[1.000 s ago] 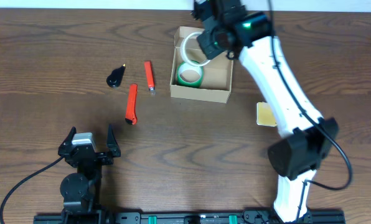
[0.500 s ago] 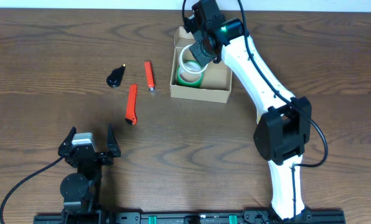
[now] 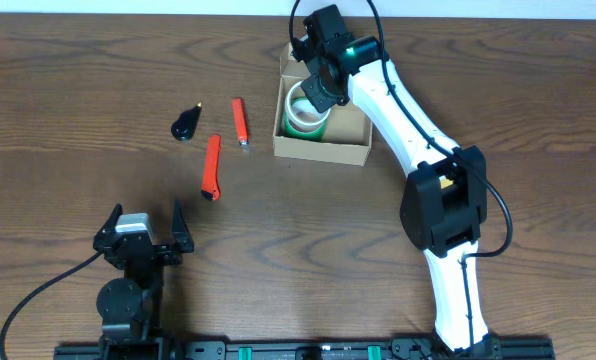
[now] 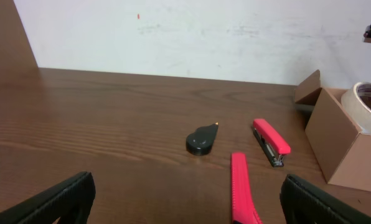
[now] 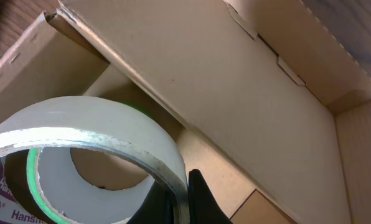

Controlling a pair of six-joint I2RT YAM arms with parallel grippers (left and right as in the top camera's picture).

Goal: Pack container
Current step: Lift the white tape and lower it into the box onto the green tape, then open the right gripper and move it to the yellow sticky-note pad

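Upper centre of the overhead frame: container, flap open. Right gripper is inside it, clenched on the wall of a clear tape roll, which hangs tilted over a green tape roll on the box floor. Left gripper at lower left, spread wide, holding nothing. Risk: let go at this tilt, the clear roll may catch the green one's edge, lean on the box wall and block the lid.
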